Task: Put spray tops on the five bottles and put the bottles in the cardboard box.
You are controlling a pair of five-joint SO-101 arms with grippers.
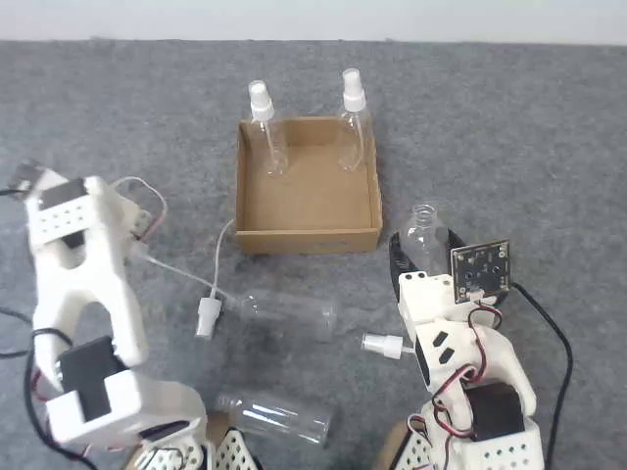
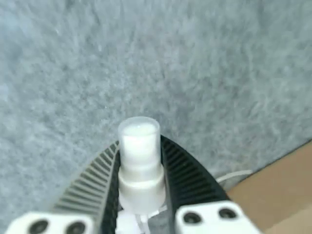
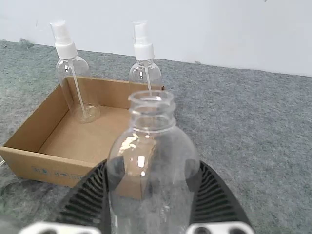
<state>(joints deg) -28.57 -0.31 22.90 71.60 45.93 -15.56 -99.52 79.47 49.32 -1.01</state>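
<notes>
My right gripper (image 3: 153,170) is shut on an open, topless clear bottle (image 3: 151,161), held upright just right of the cardboard box (image 1: 309,238); in the high view the same bottle (image 1: 423,233) stands between the black fingers. My left gripper (image 2: 140,144) is shut on a white spray top (image 2: 140,151) above the grey carpet, left of the box (image 2: 285,192). Two bottles with spray tops (image 1: 266,137) (image 1: 353,127) stand at the box's far wall. Two topless bottles (image 1: 286,311) (image 1: 276,417) lie on the carpet in front of the box.
A loose spray top (image 1: 206,315) with its thin tube lies by the neck of the farther lying bottle. Another spray top (image 1: 384,345) lies beside the right arm (image 1: 460,362). The left arm (image 1: 78,264) stands at the left. Grey carpet (image 1: 509,147) surrounds the box.
</notes>
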